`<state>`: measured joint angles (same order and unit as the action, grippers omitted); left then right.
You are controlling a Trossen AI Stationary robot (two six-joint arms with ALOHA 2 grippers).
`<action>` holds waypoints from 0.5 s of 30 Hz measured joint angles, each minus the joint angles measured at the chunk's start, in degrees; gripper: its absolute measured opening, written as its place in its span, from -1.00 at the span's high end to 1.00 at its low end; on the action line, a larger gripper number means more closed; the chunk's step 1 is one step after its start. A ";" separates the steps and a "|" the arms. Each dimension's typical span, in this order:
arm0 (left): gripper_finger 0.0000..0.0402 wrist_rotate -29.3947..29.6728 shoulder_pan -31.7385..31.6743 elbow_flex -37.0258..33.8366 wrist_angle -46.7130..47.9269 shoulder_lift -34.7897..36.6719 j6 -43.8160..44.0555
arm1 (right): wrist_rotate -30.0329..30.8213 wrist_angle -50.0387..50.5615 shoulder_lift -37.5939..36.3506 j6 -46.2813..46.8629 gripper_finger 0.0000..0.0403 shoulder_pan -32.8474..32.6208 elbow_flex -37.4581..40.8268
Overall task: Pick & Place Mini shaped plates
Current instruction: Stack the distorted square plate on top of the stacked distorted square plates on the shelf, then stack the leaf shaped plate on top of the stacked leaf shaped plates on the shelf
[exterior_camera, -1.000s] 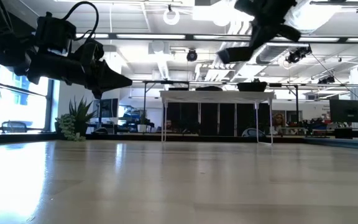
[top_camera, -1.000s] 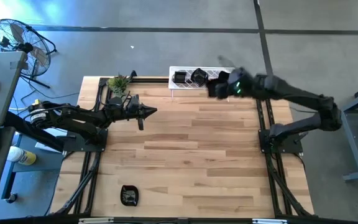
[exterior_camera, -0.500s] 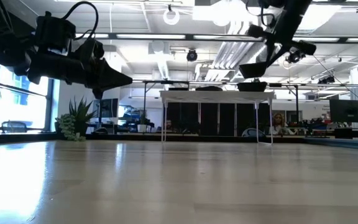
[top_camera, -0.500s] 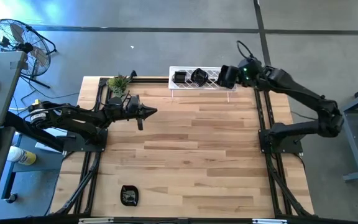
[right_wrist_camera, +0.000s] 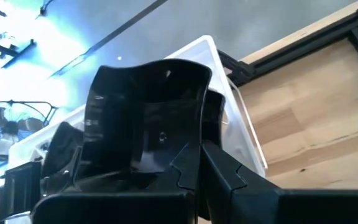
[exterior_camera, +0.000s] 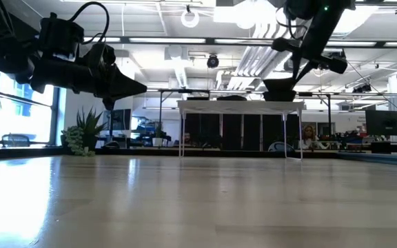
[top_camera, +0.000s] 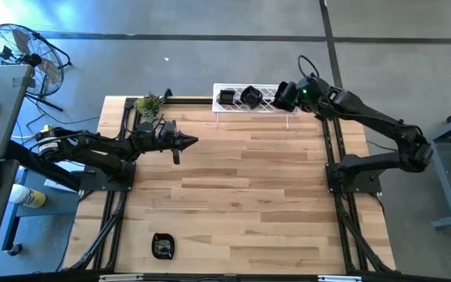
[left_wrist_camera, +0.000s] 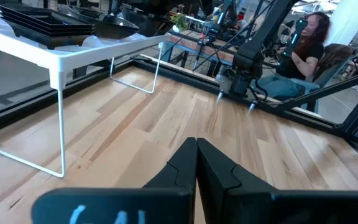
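While the right gripper [right_wrist_camera: 196, 163] fingers pinch a wavy black mini plate [right_wrist_camera: 145, 115] over the white wire rack [top_camera: 266, 105], thin-rim grip may slip; left gripper [left_wrist_camera: 196, 163] fingers pressed together, idle.

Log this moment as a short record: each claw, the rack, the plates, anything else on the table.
right claw: shut on a black plate, over the rack's right end
left claw: shut, empty, waiting above the table's left side
white rack: far table edge, holding black plates
stray dish: near edge, alone
plant: far left corner
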<state>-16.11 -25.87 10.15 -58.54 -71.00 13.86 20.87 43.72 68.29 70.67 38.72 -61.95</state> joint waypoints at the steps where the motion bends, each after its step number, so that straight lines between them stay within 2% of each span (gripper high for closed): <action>1: 1.00 -0.11 0.00 0.01 0.00 0.00 0.03 | 0.01 -0.12 0.00 -0.04 0.97 0.00 0.00; 6: 1.00 -0.27 0.00 0.01 0.00 0.00 0.10 | 0.23 -0.11 0.00 -0.13 0.89 0.00 0.00; 10: 1.00 -0.29 0.00 0.01 -0.01 0.00 0.10 | 0.26 -0.17 0.00 -0.48 0.71 0.00 0.00; 15: 1.00 -0.31 0.00 0.02 0.04 0.00 0.10 | -0.17 -2.85 0.00 -5.72 0.50 0.00 0.00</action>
<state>-16.43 -25.87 10.17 -58.50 -71.00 13.96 20.70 40.87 68.29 64.95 38.72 -61.95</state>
